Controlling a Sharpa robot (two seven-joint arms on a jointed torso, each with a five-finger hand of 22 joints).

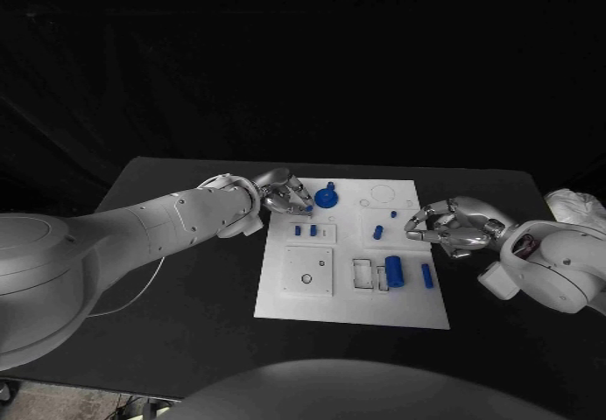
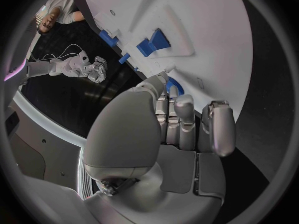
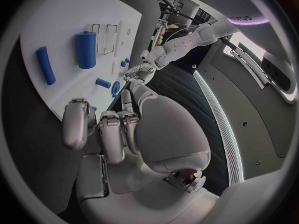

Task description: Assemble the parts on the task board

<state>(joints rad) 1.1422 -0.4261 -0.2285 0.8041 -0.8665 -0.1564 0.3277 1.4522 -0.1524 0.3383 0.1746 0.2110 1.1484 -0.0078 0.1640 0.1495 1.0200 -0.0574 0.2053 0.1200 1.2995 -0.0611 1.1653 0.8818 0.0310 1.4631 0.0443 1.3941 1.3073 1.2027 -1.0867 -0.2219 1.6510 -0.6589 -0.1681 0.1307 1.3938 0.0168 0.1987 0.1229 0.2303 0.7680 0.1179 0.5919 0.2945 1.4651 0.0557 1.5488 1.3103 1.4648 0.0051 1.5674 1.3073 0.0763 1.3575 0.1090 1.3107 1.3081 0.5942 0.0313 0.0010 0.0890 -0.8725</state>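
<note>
The white task board (image 1: pixel 354 302) lies in the middle of the black table. At its far left corner my left hand (image 1: pixel 285 198) pinches a small blue piece beside a blue round part (image 1: pixel 327 197), whose ring shows between thumb and fingertips (image 2: pixel 174 87) in the left wrist view. My right hand (image 1: pixel 445 230) hovers at the board's right edge with its fingers (image 3: pixel 112 129) curled in and nothing seen in them. On the board lie two small blue pegs (image 1: pixel 306 231), a blue peg (image 1: pixel 377 232), a tiny blue piece (image 1: pixel 394 213), a thick blue cylinder (image 1: pixel 395 271) (image 3: pixel 86 49) and a blue bar (image 1: pixel 427 276) (image 3: pixel 45 64).
A square recess with a small hole (image 1: pixel 308 269) sits at the board's near left, and narrow slots (image 1: pixel 363 275) lie beside the cylinder. A crumpled white thing (image 1: pixel 579 206) rests at the table's far right edge. Bare black table (image 1: pixel 189 297) runs along the board's left side.
</note>
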